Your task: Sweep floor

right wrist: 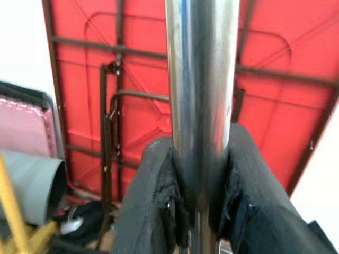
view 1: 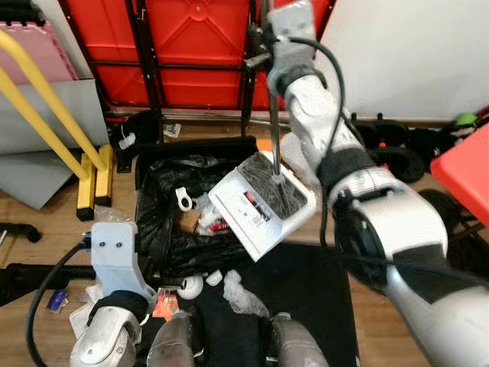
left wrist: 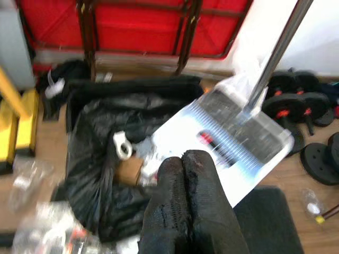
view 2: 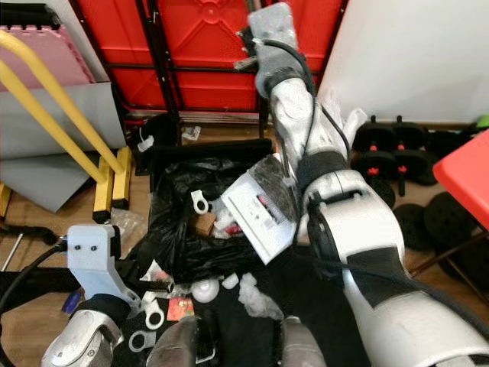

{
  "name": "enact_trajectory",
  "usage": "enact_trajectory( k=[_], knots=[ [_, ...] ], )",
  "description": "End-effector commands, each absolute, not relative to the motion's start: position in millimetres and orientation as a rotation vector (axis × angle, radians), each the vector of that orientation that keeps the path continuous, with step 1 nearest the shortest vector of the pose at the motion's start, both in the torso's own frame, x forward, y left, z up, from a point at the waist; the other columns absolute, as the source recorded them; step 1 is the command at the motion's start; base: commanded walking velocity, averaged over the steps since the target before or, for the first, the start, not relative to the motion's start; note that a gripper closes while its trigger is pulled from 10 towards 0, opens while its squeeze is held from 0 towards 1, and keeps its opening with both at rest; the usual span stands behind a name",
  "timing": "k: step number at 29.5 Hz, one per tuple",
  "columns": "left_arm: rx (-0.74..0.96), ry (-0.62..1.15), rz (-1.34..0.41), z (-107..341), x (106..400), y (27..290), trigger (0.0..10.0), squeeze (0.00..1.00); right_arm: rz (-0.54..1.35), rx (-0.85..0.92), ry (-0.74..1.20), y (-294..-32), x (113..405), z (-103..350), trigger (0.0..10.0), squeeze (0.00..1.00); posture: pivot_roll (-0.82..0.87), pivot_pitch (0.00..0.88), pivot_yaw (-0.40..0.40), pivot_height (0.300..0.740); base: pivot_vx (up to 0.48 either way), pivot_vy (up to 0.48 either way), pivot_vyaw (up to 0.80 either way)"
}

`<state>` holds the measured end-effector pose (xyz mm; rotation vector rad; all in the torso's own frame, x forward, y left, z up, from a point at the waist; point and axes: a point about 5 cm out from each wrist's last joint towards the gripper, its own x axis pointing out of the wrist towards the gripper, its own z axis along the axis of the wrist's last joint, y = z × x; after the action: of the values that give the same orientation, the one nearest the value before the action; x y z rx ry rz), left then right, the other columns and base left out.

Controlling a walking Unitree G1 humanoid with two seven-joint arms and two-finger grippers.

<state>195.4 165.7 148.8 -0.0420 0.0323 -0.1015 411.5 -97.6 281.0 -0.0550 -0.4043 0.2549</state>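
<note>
My right gripper [right wrist: 199, 159] is raised and shut on the steel pole [view 1: 273, 115] of a white long-handled dustpan [view 1: 260, 206]. The pan is tilted over a bin lined with a black bag [view 1: 164, 222]. It holds dark debris. Inside the bag lie a white ring, a brown box and scraps. My left gripper [left wrist: 184, 159] is low at the near left, its fingers pressed together with nothing between them, pointing toward the bag and pan.
A red folded table leans on the wall behind the bin. Yellow bars [view 1: 46, 115] slant at the left. Black dumbbell weights [view 1: 397, 145] lie at the right, near a red tabletop edge [view 1: 466, 172]. Litter [view 1: 229, 287] lies on a black mat [view 1: 306, 298].
</note>
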Motion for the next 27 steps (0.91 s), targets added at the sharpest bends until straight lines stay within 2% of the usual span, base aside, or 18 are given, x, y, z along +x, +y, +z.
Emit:
enact_trajectory(
  k=[1,2,5,7,9,12,14,27],
  knots=[
    [-0.042,0.043,-0.013,144.2,196.4,175.5,10.0,0.0,0.305,0.058,-0.422,-95.6,402.0,277.5,10.0,0.0,-0.08,0.116,-0.035,0.74,0.0,0.0,0.0],
    [-0.057,0.038,-0.013,144.8,198.7,176.2,10.0,0.0,0.327,0.085,-0.396,-99.2,392.5,261.3,10.0,0.0,-0.08,0.11,-0.033,0.74,0.0,0.0,0.0],
    [-0.068,0.035,-0.019,145.2,200.1,176.0,10.0,0.0,0.341,0.098,-0.381,-101.2,385.4,252.0,10.0,0.0,-0.08,0.108,-0.032,0.74,0.0,0.0,0.0],
    [-0.056,0.042,-0.035,143.1,202.1,175.7,10.0,0.0,0.359,0.107,-0.35,-107.0,368.2,234.4,10.0,0.0,-0.09,0.09,-0.022,0.74,0.0,0.0,0.0],
    [-0.056,0.042,-0.035,143.1,202.1,175.7,10.0,0.0,0.359,0.107,-0.35,-107.0,368.2,234.4,10.0,0.0,-0.09,0.09,-0.022,0.74,0.0,0.0,0.0],
    [-0.037,0.04,-0.052,141.6,203.7,176.1,10.0,0.0,0.372,0.102,-0.332,-110.8,355.6,224.3,10.0,0.0,-0.1,0.084,-0.02,0.74,0.431,0.0,0.0],
    [-0.02,0.04,0.0,138.4,208.0,184.2,10.0,0.0,0.361,0.033,-0.322,-120.2,339.3,217.3,10.0,0.0,-0.11,0.074,-0.018,0.74,0.24,0.0,0.0],
    [-0.011,0.041,0.03,132.2,213.4,192.6,10.0,0.0,0.301,-0.024,-0.274,-136.9,313.2,204.2,10.0,0.0,-0.11,0.02,-0.006,0.74,0.0,0.0,0.0]
  ],
)
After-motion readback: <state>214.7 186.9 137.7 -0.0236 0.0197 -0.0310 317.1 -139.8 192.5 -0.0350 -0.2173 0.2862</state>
